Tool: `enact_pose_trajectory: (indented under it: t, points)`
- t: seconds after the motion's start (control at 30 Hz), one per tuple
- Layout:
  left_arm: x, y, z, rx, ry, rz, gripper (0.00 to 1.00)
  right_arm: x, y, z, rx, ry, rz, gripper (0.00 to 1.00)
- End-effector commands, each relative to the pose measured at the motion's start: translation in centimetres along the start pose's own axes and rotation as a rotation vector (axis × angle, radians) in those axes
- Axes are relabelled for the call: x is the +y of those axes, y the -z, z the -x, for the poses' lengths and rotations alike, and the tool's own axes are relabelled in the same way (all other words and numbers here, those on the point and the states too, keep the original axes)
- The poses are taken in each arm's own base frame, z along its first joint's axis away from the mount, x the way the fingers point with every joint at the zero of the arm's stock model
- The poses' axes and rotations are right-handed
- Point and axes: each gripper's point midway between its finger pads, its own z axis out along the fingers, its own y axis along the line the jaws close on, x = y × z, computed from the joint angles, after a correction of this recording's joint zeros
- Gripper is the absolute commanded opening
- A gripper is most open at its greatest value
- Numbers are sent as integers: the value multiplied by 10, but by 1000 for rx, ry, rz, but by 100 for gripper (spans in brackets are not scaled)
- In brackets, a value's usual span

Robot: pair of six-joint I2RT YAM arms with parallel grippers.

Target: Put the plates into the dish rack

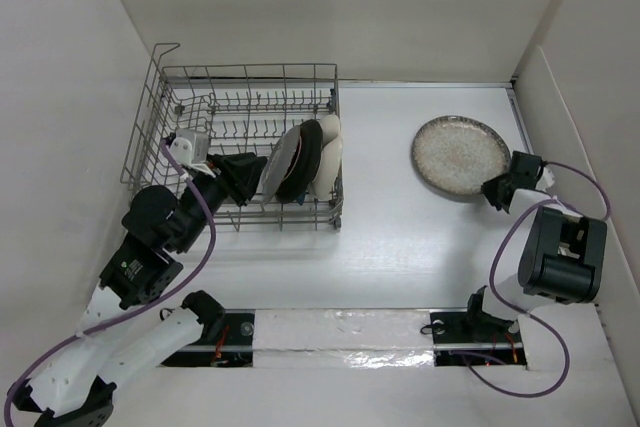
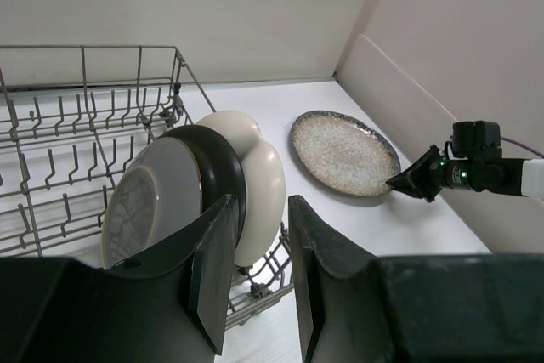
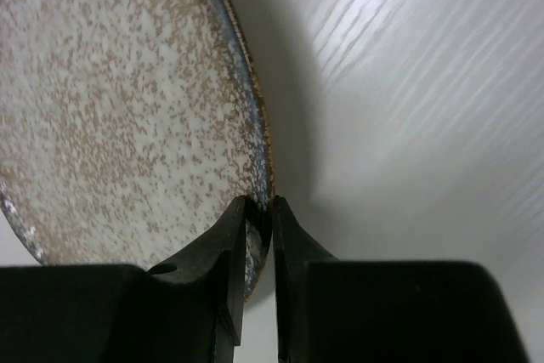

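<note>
So the right gripper [image 3: 259,210] is clamped on the rim of the speckled plate [image 1: 460,154], lying flat near the table's [image 1: 380,247] right edge, probably to tip it up. The left gripper [image 2: 259,210] has jaws apart, empty, by the dish rack [image 1: 250,72].

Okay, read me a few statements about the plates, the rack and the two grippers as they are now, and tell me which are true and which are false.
1. The speckled plate lies on the table, outside the rack. True.
2. The right gripper hangs clear of that plate. False: it is pinching the plate's rim.
3. The left gripper holds a plate. False: its jaws are apart with nothing between them.
4. In the rack, other plates stand on edge. True.
</note>
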Motion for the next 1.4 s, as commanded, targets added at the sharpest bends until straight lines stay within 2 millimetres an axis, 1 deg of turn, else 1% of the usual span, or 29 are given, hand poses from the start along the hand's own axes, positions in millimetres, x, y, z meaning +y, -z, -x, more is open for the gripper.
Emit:
enact_pose_trajectory:
  t: [0.0,0.1,0.17,0.2,0.27,0.3,0.33,0.37,0.47,0.5,0.53,0.57,0.63,0.77,0.83,0.87,0.93,0.97,1.0,1.03,1.07,1.1,1.13,1.17,1.23,1.27,1.3,1.33,1.37]
  points:
    - [-2,-1,12,-51,-4,-10,27,9,9,-43,101,200,65,0]
    - [-3,-4,9,-38,-2,-17,27,13,7,-76,223,290,134,0]
    - [-4,-5,6,-28,-4,-18,28,7,4,-89,262,325,138,0]
    - [-4,-6,6,-28,-2,-19,28,9,7,-92,276,349,166,0]
    - [-4,-7,5,-24,-2,-19,28,2,9,-91,268,352,155,0]
    - [-4,-7,4,-24,-2,-19,28,8,9,-85,235,348,177,0]
    - [-4,-8,3,-18,-3,-19,28,8,10,-84,221,342,180,3]
    - [-4,-9,3,-18,-3,-19,28,12,9,-80,196,336,192,11]
    - [-5,-12,-2,-2,-3,-24,28,10,4,-81,201,317,196,45]
    - [-5,-13,-3,3,-2,-24,28,15,3,-81,208,319,212,49]
    - [-5,-14,-4,7,-3,-25,28,14,0,-83,222,319,207,54]
    - [-5,-14,-4,8,-3,-24,28,16,-1,-84,226,319,211,63]
    - [-5,-15,-5,9,-3,-24,28,18,-4,-84,235,320,216,68]
    - [-3,-17,-7,13,-4,-16,28,20,-11,-83,254,302,237,68]
    - [-2,-18,-9,23,-5,-13,28,19,-13,-81,274,267,250,66]
    - [-2,-19,-10,25,-5,-12,28,22,-15,-81,276,264,266,64]
    - [-1,-21,-12,32,-6,-7,28,21,-17,-82,303,237,290,57]
    - [0,-22,-13,34,-8,-1,28,25,-17,-81,292,235,311,55]
    - [0,-23,-15,40,-11,1,28,23,-16,-85,305,229,315,54]
    - [0,-24,-15,43,-11,2,28,22,-17,-83,306,223,318,52]
    - [1,-25,-16,44,-11,4,28,22,-18,-79,299,212,325,46]
    - [1,-25,-17,47,-12,3,28,21,-16,-83,311,201,334,38]
    - [1,-27,-18,52,-12,6,28,19,-17,-81,309,188,335,29]
    - [2,-27,-19,56,-11,9,28,20,-18,-78,303,177,344,14]
    - [2,-30,-22,63,-12,13,28,18,-17,-78,306,155,353,0]
    - [3,-31,-22,64,-13,15,28,19,-17,-79,307,148,364,0]
    - [3,-32,-22,65,-13,17,28,25,-15,-74,293,124,402,0]
    - [3,-34,-23,71,-12,18,28,23,-12,-81,304,104,418,0]
    - [0,-34,-26,80,-10,0,28,28,-6,-83,302,77,462,0]
